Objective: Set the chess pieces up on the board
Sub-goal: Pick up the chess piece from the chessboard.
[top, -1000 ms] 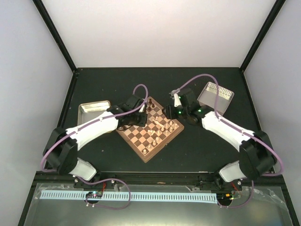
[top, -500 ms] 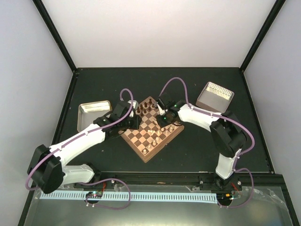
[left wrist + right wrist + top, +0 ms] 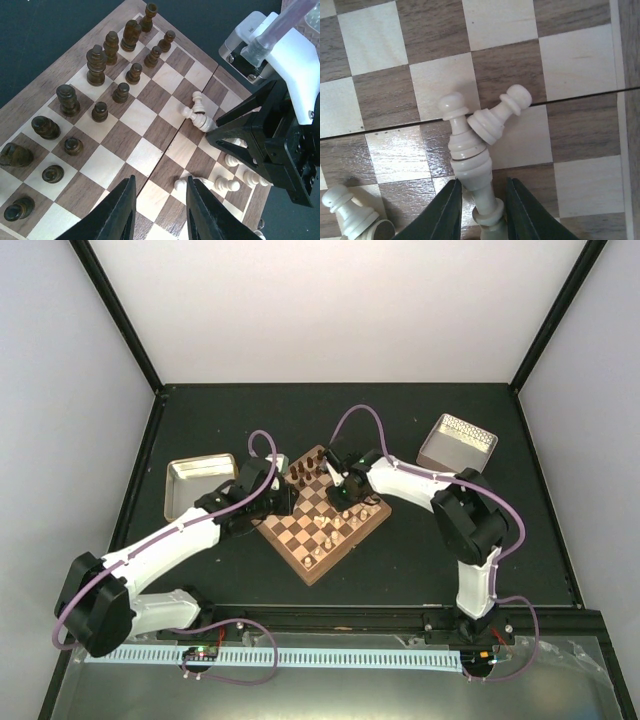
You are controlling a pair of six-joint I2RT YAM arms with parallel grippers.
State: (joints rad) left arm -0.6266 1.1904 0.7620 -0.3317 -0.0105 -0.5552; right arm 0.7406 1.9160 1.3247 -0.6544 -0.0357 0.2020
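The board (image 3: 282, 554) lies as a diamond at the table's centre. Dark chess pieces (image 3: 96, 65) stand in two rows along its far left side. Pale chess pieces (image 3: 335, 530) stand and lie scattered on the right half. My right gripper (image 3: 481, 187) is low over the board's middle, open around a tall pale piece (image 3: 470, 155) lying flat. A pale pawn (image 3: 495, 120) leans against that piece. My left gripper (image 3: 161, 182) hovers open above the board's near-left squares with nothing between its fingers. A fallen pale pawn (image 3: 182, 183) lies beside its right finger.
A shallow metal tray (image 3: 200, 480) sits left of the board. A perforated bin (image 3: 457, 445) stands at the back right. In the left wrist view the right arm's black gripper (image 3: 260, 135) is close by, over several pale pawns (image 3: 235, 160). Another pawn (image 3: 350, 210) lies near my right fingers.
My right arm swung from the board's far right edge to the board's middle, and its jaws narrowed around the lying pale piece. The left arm drew back slightly toward the board's left corner.
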